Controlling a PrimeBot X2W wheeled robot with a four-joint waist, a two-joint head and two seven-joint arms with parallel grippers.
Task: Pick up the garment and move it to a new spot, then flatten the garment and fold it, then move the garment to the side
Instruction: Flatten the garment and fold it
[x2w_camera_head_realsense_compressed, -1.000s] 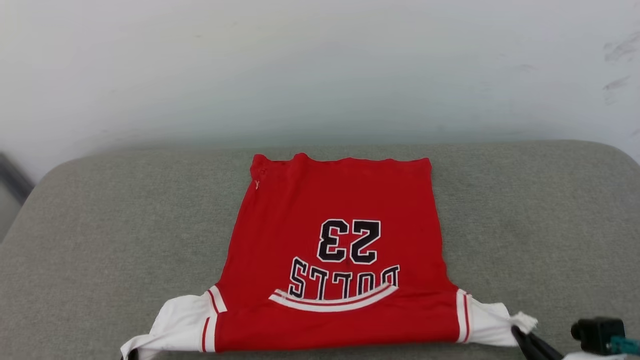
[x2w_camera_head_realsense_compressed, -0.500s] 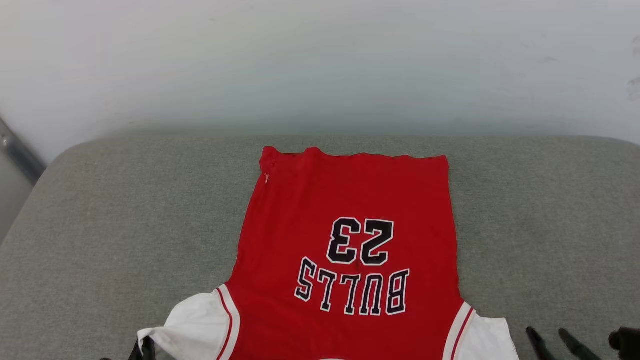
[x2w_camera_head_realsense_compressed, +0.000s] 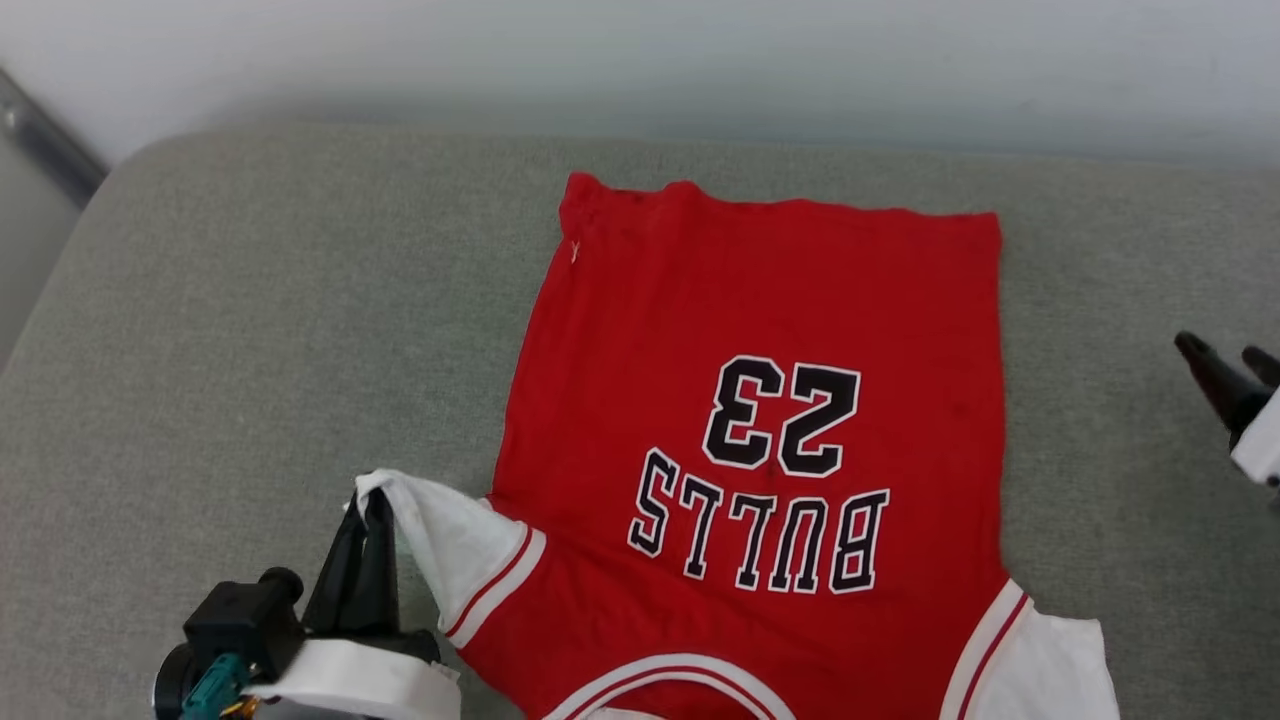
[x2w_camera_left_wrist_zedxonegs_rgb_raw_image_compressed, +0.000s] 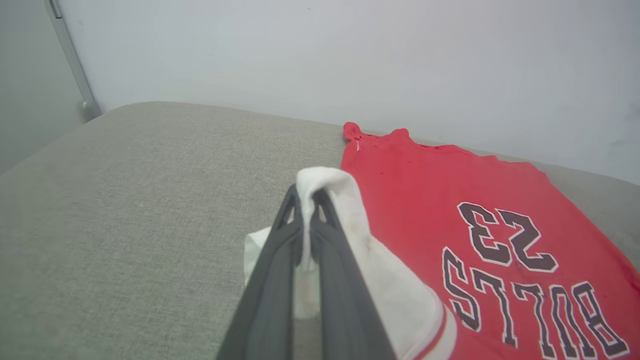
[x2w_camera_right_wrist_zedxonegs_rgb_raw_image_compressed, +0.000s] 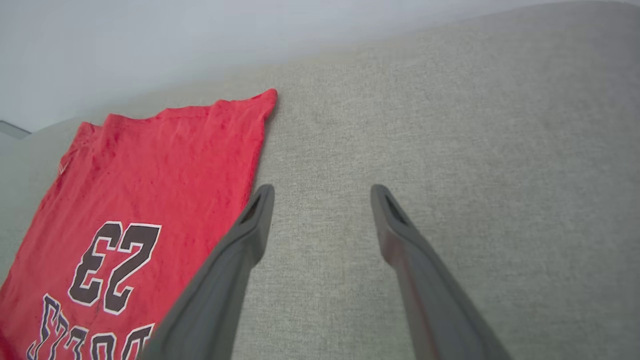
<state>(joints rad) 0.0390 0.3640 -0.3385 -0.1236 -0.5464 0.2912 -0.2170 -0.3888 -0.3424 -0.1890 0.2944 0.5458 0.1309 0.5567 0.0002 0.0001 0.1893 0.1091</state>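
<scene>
Left gripper (x2w_camera_head_realsense_compressed: 375, 503) is angling in from lower left, fingers pinching the garment (x2w_camera_head_realsense_compressed: 760, 320) by one white sleeve (x2w_camera_head_realsense_compressed: 450, 540) | right gripper (x2w_camera_right_wrist_zedxonegs_rgb_raw_image_compressed: 322, 192) is hovering over the grey cushion (x2w_camera_head_realsense_compressed: 250, 330), fingers spread wide, apparently empty | one garment, two grippers | garment is lying flat, print up, red edge near right fingers

Dark tapered fingers (x2w_camera_right_wrist_zedxonegs_rgb_raw_image_compressed: 235, 260), white wrist cuffs (x2w_camera_head_realsense_compressed: 350, 680)

Grey woven cushion (x2w_camera_head_realsense_compressed: 250, 330) with rounded corners, set against a plain white wall (x2w_camera_head_realsense_compressed: 700, 60); grey pipe (x2w_camera_head_realsense_compressed: 45, 150) slanting beside its far left corner.
</scene>
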